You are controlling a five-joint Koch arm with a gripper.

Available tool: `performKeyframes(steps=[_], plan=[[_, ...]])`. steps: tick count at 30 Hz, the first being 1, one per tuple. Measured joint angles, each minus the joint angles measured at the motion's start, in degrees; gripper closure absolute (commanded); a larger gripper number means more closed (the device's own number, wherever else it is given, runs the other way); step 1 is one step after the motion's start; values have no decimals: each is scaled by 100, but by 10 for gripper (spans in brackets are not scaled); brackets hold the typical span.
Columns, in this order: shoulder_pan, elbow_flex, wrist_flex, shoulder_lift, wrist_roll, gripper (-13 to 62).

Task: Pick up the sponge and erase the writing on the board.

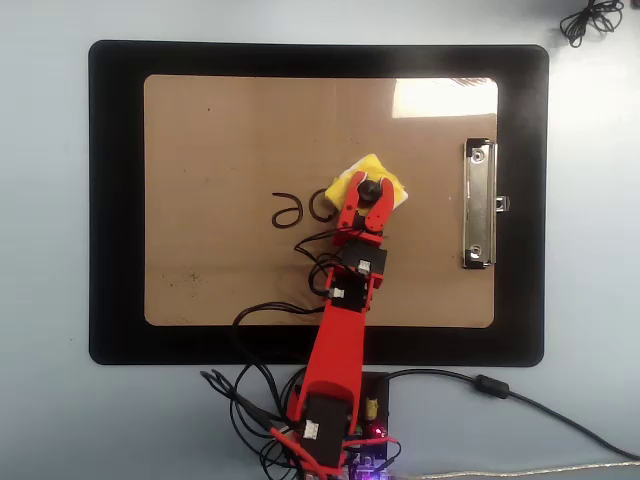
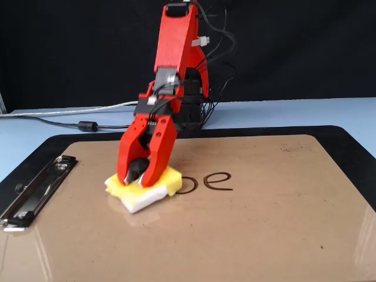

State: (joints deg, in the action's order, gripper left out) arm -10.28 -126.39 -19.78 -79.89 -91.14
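Note:
The yellow sponge (image 1: 388, 180) with a white underlayer (image 2: 141, 198) lies on the light-brown board (image 1: 230, 130), just right of the writing in the overhead view. My red gripper (image 1: 369, 189) is shut on the sponge's round black knob (image 2: 138, 167) and holds the sponge against the board (image 2: 264, 223). Of the dark writing (image 1: 300, 208), an "e" and part of an "o" (image 2: 207, 182) show; the rest is under the sponge or gone. The board's silver clip (image 1: 480, 203) is at the right short edge in the overhead view.
The board lies on a larger black mat (image 1: 115, 200) on a pale blue table. The arm's base and loose cables (image 1: 250, 400) sit at the near edge in the overhead view. A cable (image 1: 592, 18) lies at the top right corner. Faint specks (image 1: 180, 282) mark the board.

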Motion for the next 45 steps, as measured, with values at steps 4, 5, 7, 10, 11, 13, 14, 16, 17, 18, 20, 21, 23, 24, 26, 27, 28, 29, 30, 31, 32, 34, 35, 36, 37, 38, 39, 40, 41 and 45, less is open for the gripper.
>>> performKeyframes(steps=[4,5,7,10,11,13,14,16,17,18,20,21,23,24,26,27,28,29,30,31,32,34,35,36,37,38,39,40,41,45], plan=[[-202,-1705,-158,-1230,0,575],[-413,-2522,-141,-1934,0,575],[-624,-3103,-62,-2760,9,575],[-747,-3630,-35,-3516,18,575],[-747,-3542,-44,-3410,18,575],[-756,-2804,-35,-2698,18,575],[-756,-2338,-35,-2364,18,575],[-765,-1345,-35,-1433,18,575],[-765,-642,-44,-756,9,575],[-765,-457,-70,-439,0,575],[-800,-404,-97,-229,0,575],[-817,-536,-237,-290,9,575],[-923,-932,-439,-466,44,575],[-1046,-1257,-554,-668,88,575],[-1327,-1986,-721,-1230,237,575],[-1389,-2188,-747,-1433,272,575],[-1406,-2470,-765,-1670,299,575],[-1433,-2865,-765,-1995,308,575],[-1441,-2918,-721,-2153,325,575],[-1433,-2971,-729,-2268,325,575],[-1433,-2997,-721,-2276,308,575],[-1450,-2944,-721,-2259,316,575],[-1433,-2804,-703,-2153,325,575],[-1362,-2584,-712,-1960,325,575],[-1169,-2180,-712,-1635,334,575],[-949,-2013,-712,-1450,334,575],[-598,-1863,-712,-1292,343,575],[-202,-1714,-721,-1134,343,575],[325,-1485,-729,-940,334,575],[905,-1301,-721,-826,343,575]])
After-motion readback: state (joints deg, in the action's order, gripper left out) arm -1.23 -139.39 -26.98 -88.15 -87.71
